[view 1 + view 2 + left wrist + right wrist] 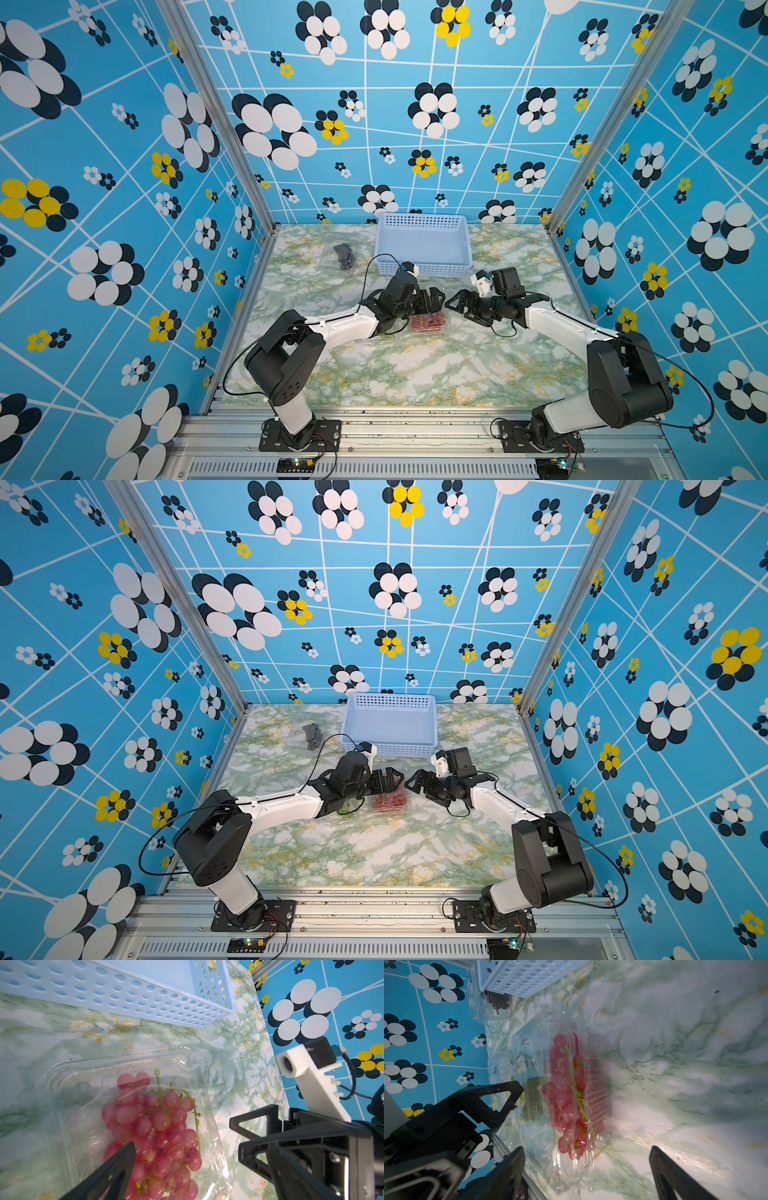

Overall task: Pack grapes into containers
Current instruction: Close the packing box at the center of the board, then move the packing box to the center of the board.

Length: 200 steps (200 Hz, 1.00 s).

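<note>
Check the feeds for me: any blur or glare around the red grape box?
Right wrist view: motion-smeared, the red grapes and table soft. Left wrist view: sharp, with glare streaks on the clear clamshell. Both top views: evenly lit and sharp, wall lines bowed by the wide lens, clamshell almost invisible.

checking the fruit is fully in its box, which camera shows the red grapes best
Left wrist view: the red grapes sit in the lower middle of the picture, sharp, stems and all, inside the clear container. The right wrist view shows them blurred behind the plastic; both top views show only a small red patch.
</note>
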Motion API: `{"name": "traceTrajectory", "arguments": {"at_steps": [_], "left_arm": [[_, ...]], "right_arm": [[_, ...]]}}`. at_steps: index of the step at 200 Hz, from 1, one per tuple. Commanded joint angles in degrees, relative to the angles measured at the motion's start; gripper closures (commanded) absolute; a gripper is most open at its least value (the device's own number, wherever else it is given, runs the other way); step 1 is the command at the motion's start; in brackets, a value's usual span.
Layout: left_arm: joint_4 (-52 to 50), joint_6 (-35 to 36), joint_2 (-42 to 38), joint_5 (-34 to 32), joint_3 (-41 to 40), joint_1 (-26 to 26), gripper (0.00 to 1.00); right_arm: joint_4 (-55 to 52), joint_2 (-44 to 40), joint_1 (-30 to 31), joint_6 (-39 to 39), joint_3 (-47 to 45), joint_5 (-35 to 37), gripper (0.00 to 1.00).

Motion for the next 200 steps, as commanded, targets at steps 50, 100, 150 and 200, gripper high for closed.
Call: {"name": "traceTrajectory", "arguments": {"at_steps": [50,100,150,200], "left_arm": [[-0.46,-0.72,-0.92,-0.52,-3.0,1.44,0.0],[-0.77,-0.19,-3.99,0.06,-5.14,3.43,0.0],[-4.14,2.16,-10.62,-0.53,-7.66,6.54,0.0],[-6.96,3.66,-17.51,-1.36,-10.51,9.17,0.0]], "right_arm": [[3.05,5.28,3.16,2.01,2.39,0.35,0.17],[4.8,8.42,5.72,3.1,4.36,1.23,0.29],[5.56,11.79,9.26,4.88,7.55,2.75,0.36],[5.83,17.23,14.49,7.42,13.55,4.99,0.37]]}}
